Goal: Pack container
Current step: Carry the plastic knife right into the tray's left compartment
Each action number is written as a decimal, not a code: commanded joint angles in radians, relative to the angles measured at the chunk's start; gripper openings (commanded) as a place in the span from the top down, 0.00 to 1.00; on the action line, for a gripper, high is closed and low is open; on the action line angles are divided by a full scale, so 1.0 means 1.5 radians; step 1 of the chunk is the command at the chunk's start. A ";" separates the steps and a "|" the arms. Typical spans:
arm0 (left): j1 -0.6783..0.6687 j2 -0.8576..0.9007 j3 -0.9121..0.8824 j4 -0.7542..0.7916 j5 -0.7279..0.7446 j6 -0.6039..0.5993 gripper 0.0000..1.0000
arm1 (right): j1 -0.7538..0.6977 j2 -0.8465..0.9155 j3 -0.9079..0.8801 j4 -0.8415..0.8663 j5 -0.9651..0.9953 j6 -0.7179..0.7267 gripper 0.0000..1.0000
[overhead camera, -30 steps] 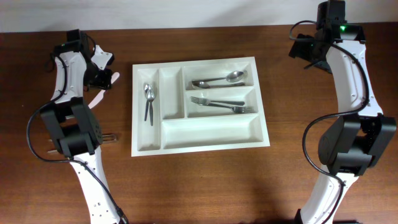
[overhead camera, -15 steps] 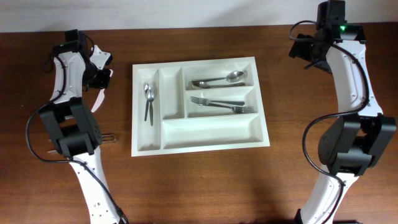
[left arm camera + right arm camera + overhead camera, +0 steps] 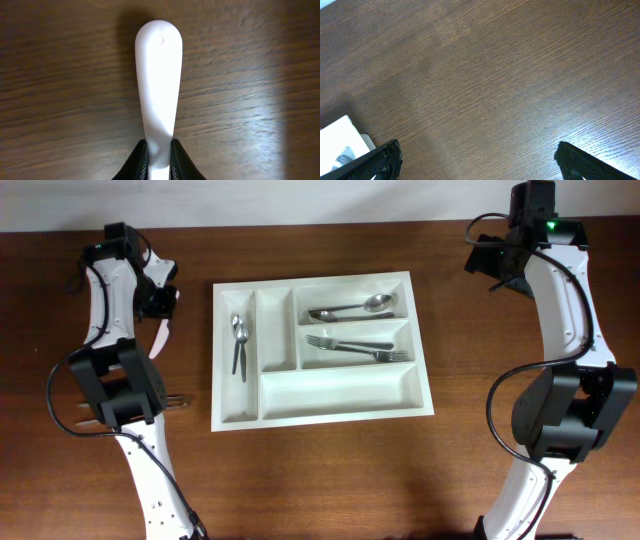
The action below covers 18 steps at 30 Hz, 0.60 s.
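Observation:
The container, a large white cutlery tray [image 3: 340,391], lies at the table's middle. It holds two small spoons [image 3: 239,343] in a narrow left compartment, a spoon [image 3: 350,309] in the top right one and forks [image 3: 360,348] below that. My left gripper [image 3: 160,302] is left of the tray, shut on a white plastic utensil [image 3: 161,335]. In the left wrist view the utensil's rounded white end [image 3: 159,85] sticks out from the jaws [image 3: 159,160] above bare wood. My right gripper [image 3: 492,265] is open and empty, right of the tray's far corner.
A thin dark utensil [image 3: 173,401] lies on the table by the left arm's base, left of the tray. The right wrist view shows the open jaws [image 3: 477,165] over bare wood, with the tray's corner [image 3: 340,137] at the lower left.
My left gripper has moved slightly toward the table's far edge with the white utensil, which has swung from slanted to nearly straight. The right arm has not moved.

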State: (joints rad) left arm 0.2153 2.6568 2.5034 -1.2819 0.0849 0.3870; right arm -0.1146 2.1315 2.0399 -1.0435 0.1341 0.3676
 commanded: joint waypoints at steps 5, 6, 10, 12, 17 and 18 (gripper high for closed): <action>0.000 -0.001 0.130 -0.043 0.002 -0.051 0.98 | 0.002 0.006 -0.003 0.002 0.006 0.008 0.01; -0.001 -0.001 0.139 -0.048 0.003 -0.061 0.98 | 0.002 0.006 -0.003 0.002 0.006 0.008 0.01; -0.012 -0.001 0.167 -0.075 0.003 -0.113 0.98 | 0.002 0.006 -0.003 0.002 0.006 0.008 0.01; -0.025 -0.001 0.179 -0.089 0.003 -0.131 0.98 | 0.002 0.006 -0.003 0.002 0.006 0.008 0.01; -0.079 -0.001 0.212 -0.119 0.003 -0.145 0.98 | 0.002 0.006 -0.003 0.002 0.006 0.008 0.01; -0.093 -0.001 0.219 -0.123 0.003 -0.146 0.98 | 0.002 0.006 -0.003 0.002 0.006 0.008 0.01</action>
State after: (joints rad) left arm 0.1398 2.6591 2.7880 -1.4574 0.0841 0.2028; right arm -0.1146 2.1315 2.0399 -1.0435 0.1341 0.3668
